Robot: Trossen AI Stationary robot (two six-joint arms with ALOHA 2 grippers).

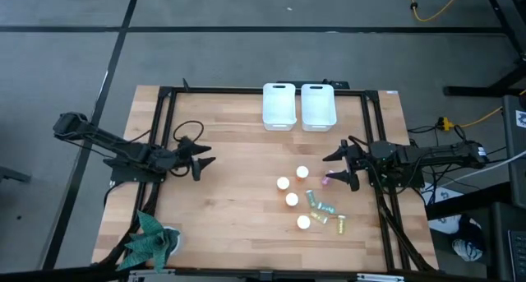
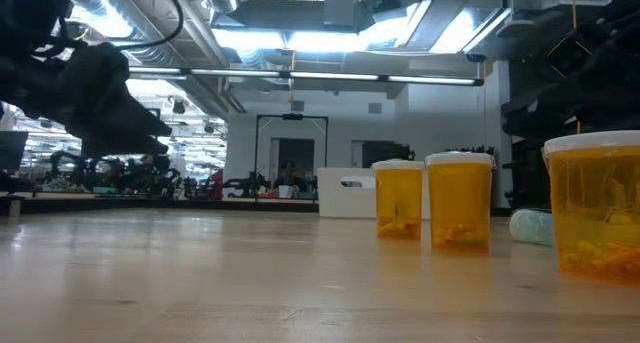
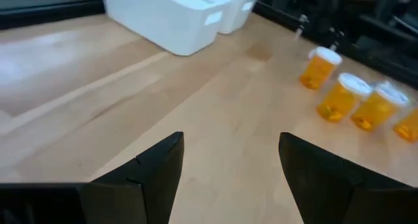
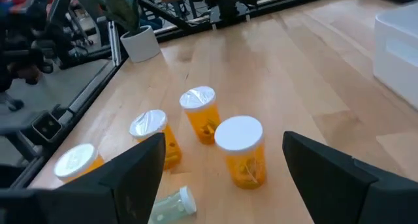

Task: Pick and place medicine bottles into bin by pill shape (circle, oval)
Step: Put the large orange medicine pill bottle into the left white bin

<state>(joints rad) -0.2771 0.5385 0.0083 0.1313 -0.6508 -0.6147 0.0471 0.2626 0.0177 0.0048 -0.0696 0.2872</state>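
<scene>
Several orange bottles with round white caps stand upright on the table right of centre [image 1: 292, 200]; the nearest to my right gripper is one [image 4: 241, 151] just ahead of its fingers. Small translucent green, yellow and pink bottles lie on their sides beside them [image 1: 324, 208]; a pink one [image 1: 328, 180] lies close under my right gripper. My right gripper [image 1: 340, 167] is open and empty at the table's right side. My left gripper [image 1: 205, 160] is open and empty at the table's left side, facing the bottles [image 3: 339, 96].
Two white bins [image 1: 279, 106] [image 1: 318, 106] stand side by side at the table's far edge. A green toy plant in a white pot [image 1: 152, 241] stands at the near left corner. A black frame [image 1: 164, 117] runs round the tabletop.
</scene>
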